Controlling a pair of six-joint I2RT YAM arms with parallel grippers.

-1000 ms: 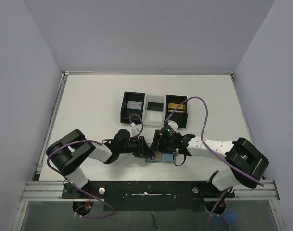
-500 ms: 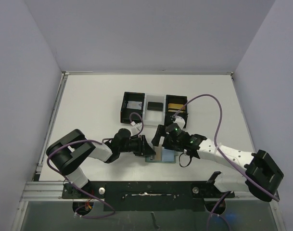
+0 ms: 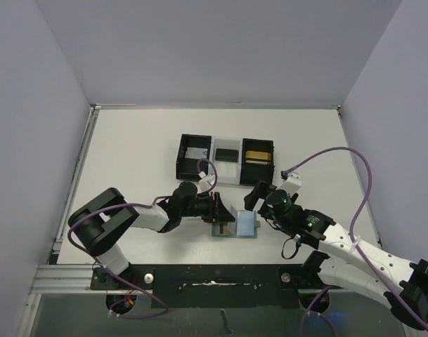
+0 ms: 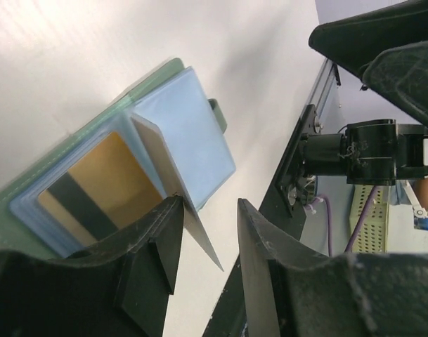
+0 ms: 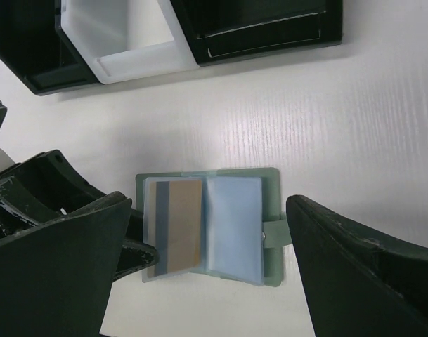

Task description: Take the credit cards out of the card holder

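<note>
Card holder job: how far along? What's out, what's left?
Done: the card holder lies open; a gold card and a black card sit in the tray, seemingly from it. In hand: left pincer straddles a thin pale sheet at the fold, not clamped; card or flap, unclear. The right pincer is open above the holder. Left: the striped gold card is in its pocket.

The whole table (image 3: 129, 140) is taken in from high above its near edge, looking down and slightly forward. The left wrist view is set low and very near, aimed past its own fingers (image 4: 157, 239) at the open card holder (image 4: 192, 133). The right wrist view is aimed straight down from higher up. The card holder is shared by all three views, the tray (image 3: 180, 158) by the top and right wrist views.
</note>
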